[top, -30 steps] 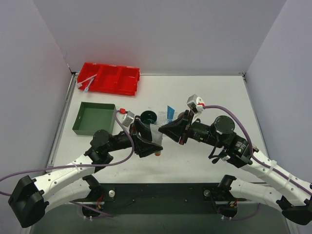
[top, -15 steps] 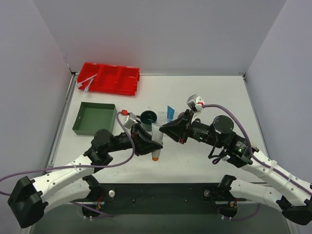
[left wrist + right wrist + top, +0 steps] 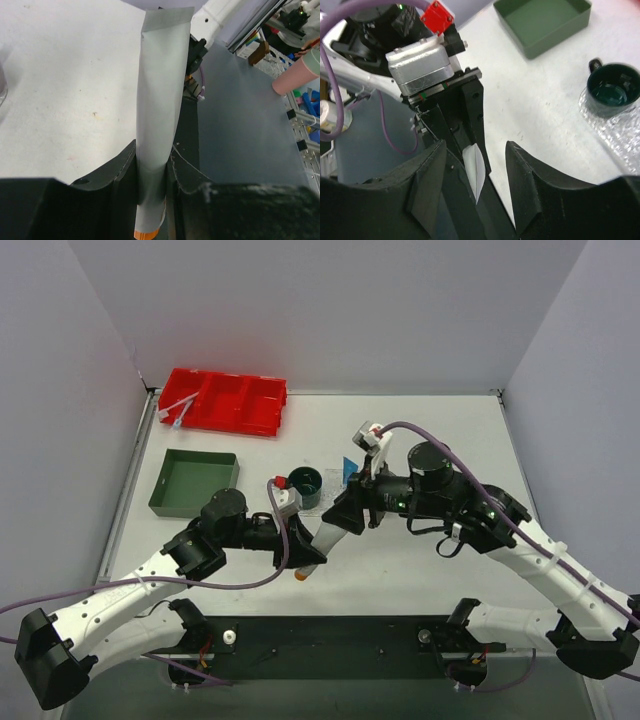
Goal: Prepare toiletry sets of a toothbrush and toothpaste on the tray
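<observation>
Toward the near edge of the table (image 3: 440, 430), the left gripper (image 3: 151, 162) is clamped on the white-grey toothpaste (image 3: 161, 100). It is a flat, creased tube, and its orange-banded lower end is cut off below the fingers. The right gripper (image 3: 476, 150) stands parted, with the tube's flat end between its fingers and clear of both. Farther in, the clear bumpy tray (image 3: 615, 135) is cut off at the right wrist view's edge.
</observation>
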### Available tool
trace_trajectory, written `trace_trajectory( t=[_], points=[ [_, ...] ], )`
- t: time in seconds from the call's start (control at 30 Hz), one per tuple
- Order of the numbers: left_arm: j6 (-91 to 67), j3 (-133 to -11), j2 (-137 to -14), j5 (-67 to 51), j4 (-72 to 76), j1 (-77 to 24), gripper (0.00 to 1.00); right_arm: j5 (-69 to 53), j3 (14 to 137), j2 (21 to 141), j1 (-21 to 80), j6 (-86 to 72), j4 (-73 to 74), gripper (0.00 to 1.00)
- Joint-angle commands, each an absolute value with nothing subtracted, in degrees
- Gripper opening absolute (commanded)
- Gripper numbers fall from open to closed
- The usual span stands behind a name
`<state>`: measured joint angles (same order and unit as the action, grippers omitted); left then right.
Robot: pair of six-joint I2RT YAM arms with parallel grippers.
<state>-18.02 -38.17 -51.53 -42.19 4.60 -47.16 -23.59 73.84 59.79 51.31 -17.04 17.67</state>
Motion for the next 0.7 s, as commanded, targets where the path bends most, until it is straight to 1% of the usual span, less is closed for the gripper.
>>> trace_trajectory(
  t=[0.0,0.27,0.43,0.67],
  points=[
    [-13.5,-41.0,-50.4,-44.5,1.3,-47.3,0.18,-30.5,77.3,63.4,51.1,-15.9,27.2,0.45],
    [-11.7,-41.6,-50.9,-43.4,0.1,-47.2,0.18,-32.3,76.6,65.0,51.2,-16.5,27.9,0.43],
    [-11.3,-41.5,-50.4,-42.2,0.1,-47.2,0.18,-32.8,75.9,65.6,51.3,-16.5,28.2,0.37],
    [-11.3,-41.3,-50.0,-41.6,0.1,-47.2,0.17,-32.9,75.1,65.7,51.4,-16.2,28.4,0.34]
  ],
)
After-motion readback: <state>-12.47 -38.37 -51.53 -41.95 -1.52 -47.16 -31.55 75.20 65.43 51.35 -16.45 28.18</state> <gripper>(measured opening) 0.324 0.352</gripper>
